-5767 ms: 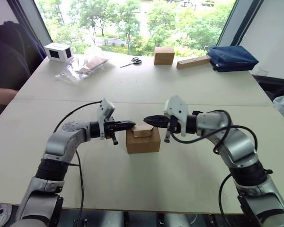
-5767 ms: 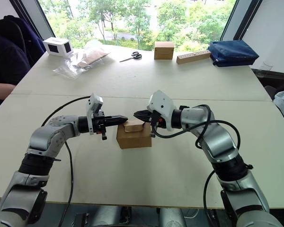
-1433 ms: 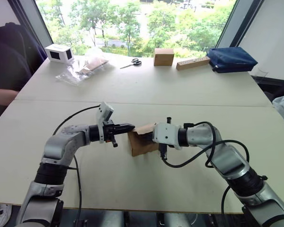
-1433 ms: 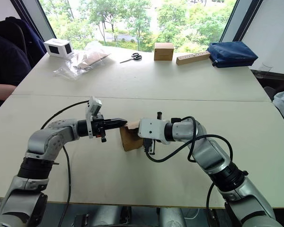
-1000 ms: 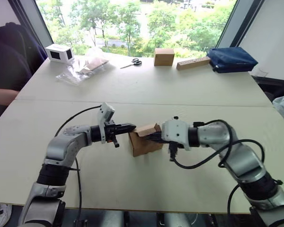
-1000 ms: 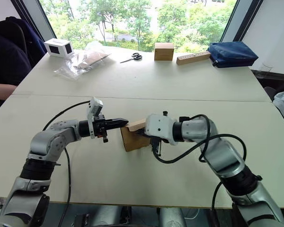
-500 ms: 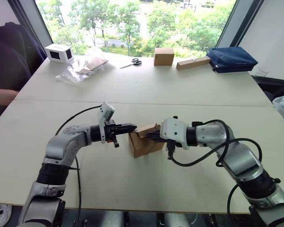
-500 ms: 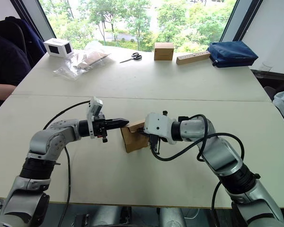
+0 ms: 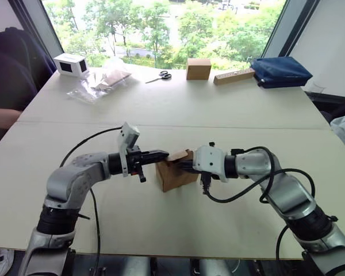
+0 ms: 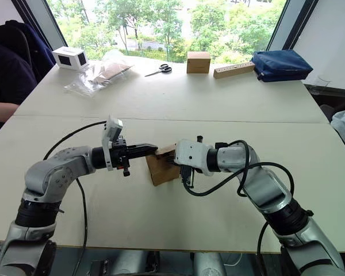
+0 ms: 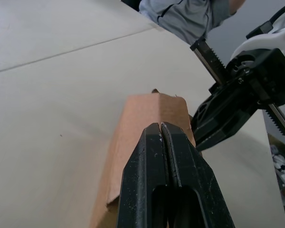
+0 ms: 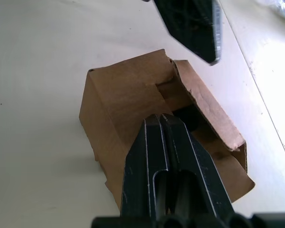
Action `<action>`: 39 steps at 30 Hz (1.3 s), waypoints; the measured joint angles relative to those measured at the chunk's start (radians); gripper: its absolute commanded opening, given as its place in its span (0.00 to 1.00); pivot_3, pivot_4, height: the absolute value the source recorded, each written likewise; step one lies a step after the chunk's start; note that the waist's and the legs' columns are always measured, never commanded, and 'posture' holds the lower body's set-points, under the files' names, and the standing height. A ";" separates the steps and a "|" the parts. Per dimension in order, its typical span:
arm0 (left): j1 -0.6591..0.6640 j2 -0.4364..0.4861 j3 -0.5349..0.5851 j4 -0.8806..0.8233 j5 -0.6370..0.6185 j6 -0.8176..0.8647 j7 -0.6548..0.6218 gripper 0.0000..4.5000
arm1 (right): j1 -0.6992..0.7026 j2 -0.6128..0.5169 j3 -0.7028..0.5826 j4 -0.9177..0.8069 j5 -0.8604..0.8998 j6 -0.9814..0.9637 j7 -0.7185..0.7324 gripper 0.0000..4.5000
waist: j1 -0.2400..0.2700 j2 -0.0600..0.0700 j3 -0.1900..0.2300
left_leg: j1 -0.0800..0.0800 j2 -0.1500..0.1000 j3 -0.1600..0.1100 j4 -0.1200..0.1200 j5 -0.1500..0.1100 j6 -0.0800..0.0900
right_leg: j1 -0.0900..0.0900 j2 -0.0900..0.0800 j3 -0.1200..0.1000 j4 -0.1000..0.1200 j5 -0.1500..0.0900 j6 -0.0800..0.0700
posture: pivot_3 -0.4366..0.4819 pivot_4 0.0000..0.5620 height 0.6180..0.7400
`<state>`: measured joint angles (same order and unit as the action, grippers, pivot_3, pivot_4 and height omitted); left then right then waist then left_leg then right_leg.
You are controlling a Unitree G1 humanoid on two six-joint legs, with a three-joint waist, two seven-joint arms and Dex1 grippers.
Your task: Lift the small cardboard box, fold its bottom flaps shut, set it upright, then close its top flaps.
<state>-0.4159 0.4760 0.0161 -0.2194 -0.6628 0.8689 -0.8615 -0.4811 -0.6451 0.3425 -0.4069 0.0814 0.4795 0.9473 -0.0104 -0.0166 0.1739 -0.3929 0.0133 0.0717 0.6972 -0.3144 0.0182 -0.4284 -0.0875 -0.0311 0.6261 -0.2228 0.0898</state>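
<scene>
The small cardboard box (image 9: 173, 174) sits tilted on the table between my two grippers. Its top flaps (image 12: 205, 110) are partly folded, with a dark gap between them. The bottom flaps are hidden under the box. My left gripper (image 9: 163, 154) is shut and empty, its tip at the box's upper left edge (image 11: 147, 108). My right gripper (image 9: 184, 165) is shut too, and its tip (image 12: 159, 118) rests against the box's top by the flaps. The left gripper's fingers (image 12: 192, 26) show just beyond the box in the right wrist view.
Along the far edge stand a brown cube box (image 9: 198, 68), scissors (image 9: 161, 75), a wooden block (image 9: 234, 76), a blue bag (image 9: 282, 70), a plastic bag (image 9: 100, 83) and a white box (image 9: 72, 64). A person (image 9: 6, 86) sits at the far left.
The box, square and upright earlier, now leans, turned at an angle. My right gripper came down against its top. In the last half second the left gripper edged closer to the box.
</scene>
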 measured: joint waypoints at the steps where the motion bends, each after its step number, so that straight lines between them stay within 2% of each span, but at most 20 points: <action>1: 0.009 -0.002 0.000 -0.008 -0.001 0.000 0.012 0.00 | 0.000 0.000 0.000 0.000 0.001 -0.002 0.000 0.00 | 0.000 0.000 0.000 | 0.000 0.000 0.000 0.000 0.000 0.000 | 0.000 0.000 0.000 0.000 0.000 0.000 | 0.48 0.27 1.00; 6: 0.034 -0.029 0.000 -0.029 -0.002 -0.001 0.060 0.00 | 0.001 0.000 -0.005 -0.008 0.022 0.008 0.002 0.00 | 0.000 0.000 0.000 | 0.000 0.000 0.000 0.000 0.000 0.000 | 0.000 0.000 0.000 0.000 0.000 0.000 | 0.48 0.27 1.00; 14: 0.060 -0.064 0.009 -0.035 -0.010 -0.004 0.109 0.00 | -0.001 -0.007 -0.082 -0.078 0.121 0.077 0.020 0.00 | 0.000 0.000 0.000 | 0.000 0.000 0.000 0.000 0.000 0.000 | 0.000 -0.001 0.000 -0.001 0.000 0.000 | 0.48 0.27 1.00; 21: 0.058 -0.070 0.013 -0.035 -0.027 0.001 0.146 0.00 | 0.000 -0.025 -0.053 -0.074 0.095 0.061 0.021 0.00 | 0.000 0.000 0.000 | 0.000 0.000 0.000 0.000 0.000 0.000 | 0.000 -0.001 0.000 -0.001 0.000 0.000 | 0.48 0.27 1.00; 27: 0.058 -0.070 0.017 -0.035 -0.042 0.009 0.156 0.00 | -0.019 -0.002 0.013 -0.001 0.025 0.013 0.001 0.00 | 0.000 0.000 0.000 | 0.000 0.000 0.000 -0.001 0.000 0.000 | 0.000 0.000 0.000 -0.001 0.000 -0.001 | 0.48 0.27 1.00; 39: 0.079 -0.067 0.018 -0.029 -0.047 -0.003 0.158 0.00 | -0.031 -0.001 0.033 0.037 -0.022 -0.020 0.001 0.00 | 0.000 0.000 0.000 | 0.000 0.000 0.000 -0.001 0.000 0.000 | 0.000 -0.001 0.000 -0.001 0.000 -0.001 | 0.48 0.27 1.00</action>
<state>-0.3370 0.4091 0.0339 -0.2483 -0.7096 0.8656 -0.7032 -0.5117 -0.6461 0.3756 -0.3698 0.0590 0.4592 0.9483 -0.0106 -0.0166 0.1739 -0.3930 0.0132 0.0719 0.6966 -0.3146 0.0181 -0.4284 -0.0880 -0.0311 0.6248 -0.2230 0.0892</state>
